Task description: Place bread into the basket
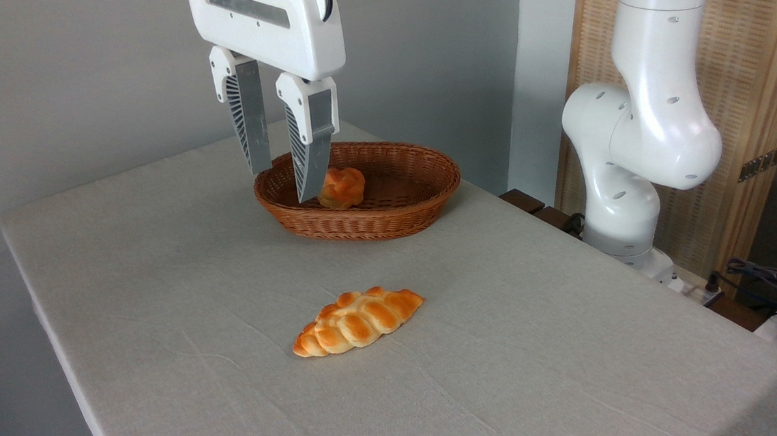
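The braided golden-orange bread [357, 321] lies flat on the table's middle, its long axis running from lower left to upper right. Behind it stands the oval reddish-brown wicker basket [395, 218]. My gripper [285, 183] hangs in the air in front of the basket's left end, pointing down, open, with nothing between its two grey ribbed fingers [248, 116]. It is well above and to the upper left of the bread, not touching it.
A small round orange bun [343, 187] sits inside the basket, partly behind my right finger. The arm's white base [626, 193] stands at the table's right rear. Cables [767, 279] lie at the far right. The table's left edge [45, 331] runs diagonally.
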Motion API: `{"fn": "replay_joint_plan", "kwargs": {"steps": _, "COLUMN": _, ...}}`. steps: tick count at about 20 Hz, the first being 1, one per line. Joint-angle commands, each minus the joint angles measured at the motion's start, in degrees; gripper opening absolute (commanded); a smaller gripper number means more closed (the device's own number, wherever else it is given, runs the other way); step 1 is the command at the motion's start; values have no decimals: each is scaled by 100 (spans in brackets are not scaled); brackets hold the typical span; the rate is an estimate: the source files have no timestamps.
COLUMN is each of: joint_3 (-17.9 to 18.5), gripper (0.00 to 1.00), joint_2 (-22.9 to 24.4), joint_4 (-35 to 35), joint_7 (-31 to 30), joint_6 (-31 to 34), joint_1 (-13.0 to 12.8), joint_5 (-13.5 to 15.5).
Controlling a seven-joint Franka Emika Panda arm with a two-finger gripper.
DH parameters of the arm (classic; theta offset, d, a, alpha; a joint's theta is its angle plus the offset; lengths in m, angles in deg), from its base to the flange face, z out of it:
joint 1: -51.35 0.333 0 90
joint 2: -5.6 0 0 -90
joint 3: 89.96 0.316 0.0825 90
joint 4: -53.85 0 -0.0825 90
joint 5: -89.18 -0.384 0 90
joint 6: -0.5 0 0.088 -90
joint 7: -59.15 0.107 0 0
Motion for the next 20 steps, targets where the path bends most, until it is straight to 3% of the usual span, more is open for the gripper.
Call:
{"fn": "replay_joint_plan", "kwargs": {"steps": 1, "joint_3": 66, "gripper": 100, "joint_2": -15, "joint_4": 106, "joint_7": 93, "joint_6": 149, "joint_1": -7, "joint_5": 33}}
{"fn": "replay_joint_plan", "kwargs": {"steps": 15, "joint_3": 224, "gripper": 100, "joint_2": 152, "joint_4": -34, "joint_7": 93, "joint_6": 131, "joint_1": 2, "joint_5": 112}}
{"fn": "replay_joint_plan", "kwargs": {"steps": 20, "joint_3": 251, "gripper": 100, "joint_2": 441, "joint_4": -534, "joint_7": 85, "joint_6": -192, "joint_1": 2, "joint_5": 103}}
